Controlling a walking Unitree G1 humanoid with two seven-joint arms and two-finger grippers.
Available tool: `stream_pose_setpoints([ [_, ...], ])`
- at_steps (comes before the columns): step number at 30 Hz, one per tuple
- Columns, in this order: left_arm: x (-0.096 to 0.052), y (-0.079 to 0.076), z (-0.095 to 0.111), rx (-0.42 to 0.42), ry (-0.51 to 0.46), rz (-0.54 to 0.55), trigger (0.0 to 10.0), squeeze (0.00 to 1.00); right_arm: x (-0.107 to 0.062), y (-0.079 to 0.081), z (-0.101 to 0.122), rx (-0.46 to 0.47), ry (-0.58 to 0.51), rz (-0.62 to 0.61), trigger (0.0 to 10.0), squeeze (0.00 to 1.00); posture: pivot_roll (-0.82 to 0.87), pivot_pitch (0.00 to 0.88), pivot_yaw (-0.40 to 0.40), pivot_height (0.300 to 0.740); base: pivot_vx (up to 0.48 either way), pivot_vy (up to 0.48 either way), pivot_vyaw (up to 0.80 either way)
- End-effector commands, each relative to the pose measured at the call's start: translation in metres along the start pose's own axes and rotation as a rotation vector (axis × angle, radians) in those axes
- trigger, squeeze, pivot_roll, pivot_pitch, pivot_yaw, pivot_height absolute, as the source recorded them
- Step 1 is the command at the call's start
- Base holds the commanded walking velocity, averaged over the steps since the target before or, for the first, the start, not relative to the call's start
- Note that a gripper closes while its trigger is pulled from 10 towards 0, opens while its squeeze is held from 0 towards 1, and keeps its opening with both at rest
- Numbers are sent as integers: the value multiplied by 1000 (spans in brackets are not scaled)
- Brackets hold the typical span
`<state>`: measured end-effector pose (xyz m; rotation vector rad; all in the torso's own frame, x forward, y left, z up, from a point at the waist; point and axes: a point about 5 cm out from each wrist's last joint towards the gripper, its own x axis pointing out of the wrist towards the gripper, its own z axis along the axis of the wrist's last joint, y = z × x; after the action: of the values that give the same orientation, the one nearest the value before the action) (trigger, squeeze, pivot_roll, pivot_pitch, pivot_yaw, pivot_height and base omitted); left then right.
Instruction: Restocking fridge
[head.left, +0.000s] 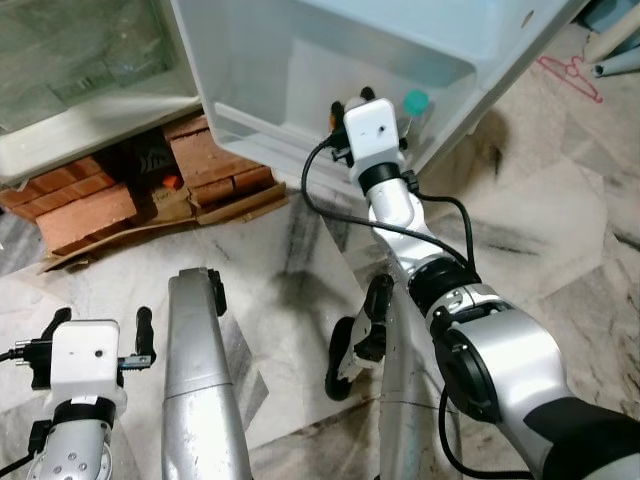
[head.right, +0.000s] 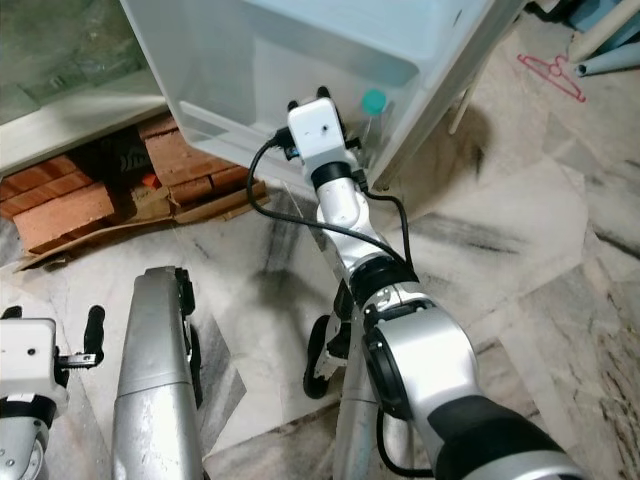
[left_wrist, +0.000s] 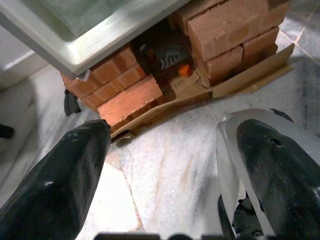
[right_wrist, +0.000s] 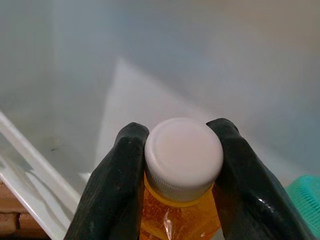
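With our right gripper (right_wrist: 182, 165) clamped on the white-capped orange plastic bottle (right_wrist: 182, 200) over the white fridge door shelf (head.left: 300, 130) beside a teal-capped bottle (head.left: 415, 101), we should lower it upright; our left gripper (left_wrist: 170, 165) hangs apart.

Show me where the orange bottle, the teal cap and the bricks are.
orange bottle (right_wrist: 183, 159): right wrist view, on its white cap.
teal cap (head.left: 415, 100): left eye view, on its top.
bricks (left_wrist: 131, 98): left wrist view, on one brick's face.

1. The orange bottle (right_wrist: 180, 210) is cut off by the picture's lower edge; only its cap and neck show.
2. The teal cap (right_wrist: 305, 200) is cropped at the corner.
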<state>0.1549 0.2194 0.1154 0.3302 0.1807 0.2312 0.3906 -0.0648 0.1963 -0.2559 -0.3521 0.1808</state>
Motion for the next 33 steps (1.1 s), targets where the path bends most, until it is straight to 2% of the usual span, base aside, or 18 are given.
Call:
stream_pose_setpoints([
  [1,-3,-1,-5,7,35,-18,10000,0,-25,-7,-47,12,237,-14,10000,0,332,482,-99,513,0,0,0],
  [5,0,-1,-5,7,32,-19,10000,0,-22,-18,-48,22,259,-26,10000,0,327,471,-102,513,0,0,0],
  [8,1,-2,-5,7,32,-18,10000,0,-22,-19,-48,35,264,-25,10000,0,326,466,-105,513,0,0,0],
  [9,2,-2,-5,6,31,-18,10000,0,-22,-20,-48,43,268,-23,10000,102,326,462,-106,513,0,0,0],
  [10,3,-3,-6,6,31,-19,10000,0,-22,-20,-49,49,273,-21,10000,514,325,458,-107,513,0,0,0],
  [11,4,-3,-6,6,31,-19,10000,0,-22,-21,-49,50,279,-20,10000,722,324,454,-108,513,0,0,0],
  [12,5,-4,-6,6,30,-19,10000,0,-22,-22,-49,50,283,-21,10000,1000,324,452,-108,513,0,0,0],
  [20,14,-4,-5,4,14,-12,10000,0,-16,-33,-47,55,307,-44,10000,1000,321,415,-108,513,0,0,0],
  [29,27,-9,-5,-4,-6,-11,10000,0,0,-41,-26,46,244,-31,10000,1000,306,368,-117,513,0,0,0],
  [33,32,-6,-4,4,-24,-16,10000,0,6,-38,-15,51,192,38,10000,1000,295,338,-125,513,0,0,0],
])
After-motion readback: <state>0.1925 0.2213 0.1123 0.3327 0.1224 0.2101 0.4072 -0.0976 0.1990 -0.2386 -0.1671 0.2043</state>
